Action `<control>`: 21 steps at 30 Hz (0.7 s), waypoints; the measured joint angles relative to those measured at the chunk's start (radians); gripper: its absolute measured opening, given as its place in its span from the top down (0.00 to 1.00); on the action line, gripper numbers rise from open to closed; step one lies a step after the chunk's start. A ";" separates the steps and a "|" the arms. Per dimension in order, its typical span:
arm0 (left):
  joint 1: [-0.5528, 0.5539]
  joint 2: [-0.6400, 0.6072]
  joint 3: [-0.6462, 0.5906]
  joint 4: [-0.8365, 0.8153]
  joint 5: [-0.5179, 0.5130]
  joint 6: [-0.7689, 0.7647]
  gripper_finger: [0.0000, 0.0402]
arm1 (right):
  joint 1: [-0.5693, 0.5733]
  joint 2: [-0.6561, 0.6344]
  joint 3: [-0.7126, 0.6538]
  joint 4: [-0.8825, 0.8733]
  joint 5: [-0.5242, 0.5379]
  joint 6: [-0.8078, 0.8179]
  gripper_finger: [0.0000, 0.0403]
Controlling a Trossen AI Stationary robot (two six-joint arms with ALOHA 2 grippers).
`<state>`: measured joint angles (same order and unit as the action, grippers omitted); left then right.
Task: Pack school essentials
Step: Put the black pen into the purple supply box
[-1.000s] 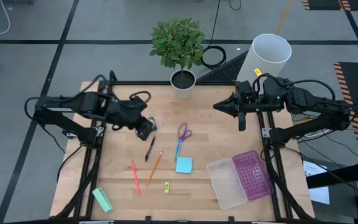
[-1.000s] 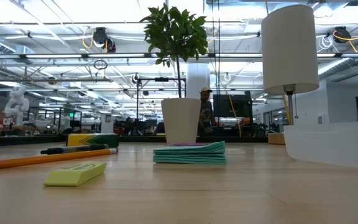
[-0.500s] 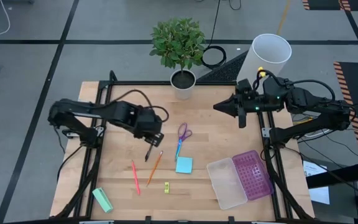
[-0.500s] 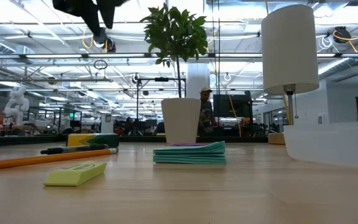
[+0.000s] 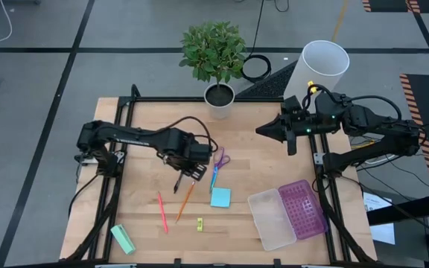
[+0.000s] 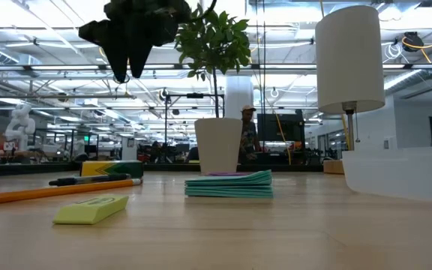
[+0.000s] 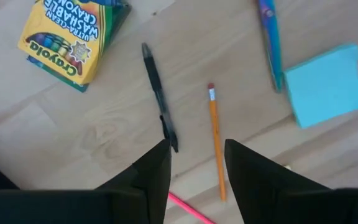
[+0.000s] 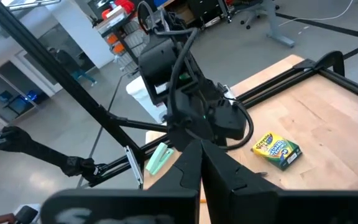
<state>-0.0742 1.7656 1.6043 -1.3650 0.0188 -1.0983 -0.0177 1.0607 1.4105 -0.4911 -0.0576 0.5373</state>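
My left gripper [image 7: 194, 158] hangs open above the table's middle [image 5: 196, 170], clear of the wood in the low view [image 6: 128, 73]. Below it lie a black pen [image 7: 160, 99] and an orange pencil [image 7: 215, 143], flat on the table. The yellow-green crayon box [image 7: 73, 37] lies just beyond the pen. Purple-handled scissors [image 5: 217, 165], a light-blue sticky-note pad [image 5: 220, 197], a red pencil [image 5: 161, 212] and a tiny yellow piece [image 5: 199, 223] lie nearby. My right gripper [image 5: 263, 128] waits shut at the far right, raised.
A clear lid [image 5: 270, 217] and a purple box [image 5: 302, 208] lie at the near right. A mint-green block [image 5: 123, 238] sits at the near left corner. A potted plant [image 5: 216, 59] and a white cylinder [image 5: 320, 71] stand at the far edge.
My left gripper has come down toward the table, ending over the pen and orange pencil. In the low view it has come down into sight from above. The things on the table have stayed put.
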 joint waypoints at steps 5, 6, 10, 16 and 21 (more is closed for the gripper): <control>0.005 -0.001 -0.112 0.048 0.011 -0.020 0.61 | 0.000 0.000 0.000 -0.002 0.000 -0.001 1.00; 0.006 -0.006 -0.137 0.054 0.016 -0.022 0.61 | 0.000 0.000 0.000 -0.003 0.000 -0.002 1.00; 0.000 -0.011 -0.216 0.127 0.042 -0.030 0.62 | 0.000 0.000 -0.001 -0.016 0.000 -0.008 1.00; -0.006 -0.014 -0.321 0.256 0.052 -0.071 0.62 | 0.000 0.000 -0.001 -0.015 0.001 -0.029 1.00; -0.006 -0.015 -0.399 0.368 0.052 -0.086 0.62 | 0.000 0.000 -0.001 -0.015 0.001 -0.037 1.00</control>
<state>-0.0799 1.7506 1.2051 -0.9970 0.0711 -1.1839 -0.0177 1.0607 1.4097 -0.5066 -0.0570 0.4999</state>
